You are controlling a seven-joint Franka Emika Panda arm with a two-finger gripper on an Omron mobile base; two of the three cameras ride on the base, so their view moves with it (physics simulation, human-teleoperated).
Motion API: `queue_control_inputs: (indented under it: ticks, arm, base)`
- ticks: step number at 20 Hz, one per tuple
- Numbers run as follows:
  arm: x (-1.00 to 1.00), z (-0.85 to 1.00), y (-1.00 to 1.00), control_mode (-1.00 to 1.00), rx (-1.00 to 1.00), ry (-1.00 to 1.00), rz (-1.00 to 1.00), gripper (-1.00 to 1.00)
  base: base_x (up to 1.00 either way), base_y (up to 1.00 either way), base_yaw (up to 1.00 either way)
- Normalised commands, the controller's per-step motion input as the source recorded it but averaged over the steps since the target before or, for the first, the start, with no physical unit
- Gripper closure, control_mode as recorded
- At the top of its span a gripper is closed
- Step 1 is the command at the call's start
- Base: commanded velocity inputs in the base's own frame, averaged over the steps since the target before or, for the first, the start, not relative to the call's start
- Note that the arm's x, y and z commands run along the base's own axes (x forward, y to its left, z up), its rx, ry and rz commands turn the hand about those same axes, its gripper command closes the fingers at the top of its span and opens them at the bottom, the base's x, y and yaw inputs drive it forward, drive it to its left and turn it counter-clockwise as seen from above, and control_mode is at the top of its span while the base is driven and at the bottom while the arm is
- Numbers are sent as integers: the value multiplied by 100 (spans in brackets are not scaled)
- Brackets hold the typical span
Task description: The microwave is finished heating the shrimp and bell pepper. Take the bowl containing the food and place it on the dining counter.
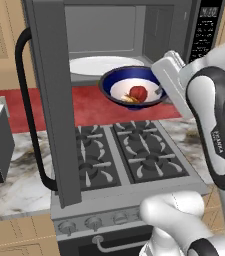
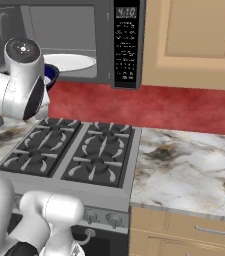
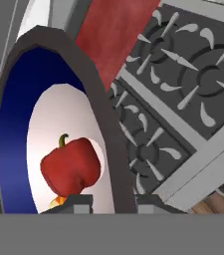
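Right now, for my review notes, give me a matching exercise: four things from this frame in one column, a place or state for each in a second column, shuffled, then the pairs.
Things:
1. bowl
2. microwave
3. bell pepper
4. pincer

Places or states:
A. door swung wide open
B. lying inside the bowl, beside the shrimp
C. shut on the bowl's rim
D. held in the air above the stove, in front of the turntable

Pairs: 1-D, 2-A, 3-B, 4-C
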Motion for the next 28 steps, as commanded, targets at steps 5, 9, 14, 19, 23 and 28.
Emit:
queue_control_inputs:
  ticks: [5, 9, 14, 19, 23, 28]
  arm:
    - [-100, -78, -89, -100, -4, -8, -1, 100]
    - [-60, -29, -65, -100, 1, -12, -1, 100]
    - [0, 0, 0, -100, 0, 0, 0, 100]
    - [-1, 0, 0, -100, 0, 0, 0, 100]
    - [-12, 0, 0, 100, 0, 0, 0, 100]
    - [0, 0, 0, 100, 0, 0, 0, 100]
  base:
    - [0, 0, 0]
    - [0, 0, 0]
    - [0, 0, 0]
    - [0, 0, 0]
    - [-37, -11, 7]
    - [-99, -58, 32]
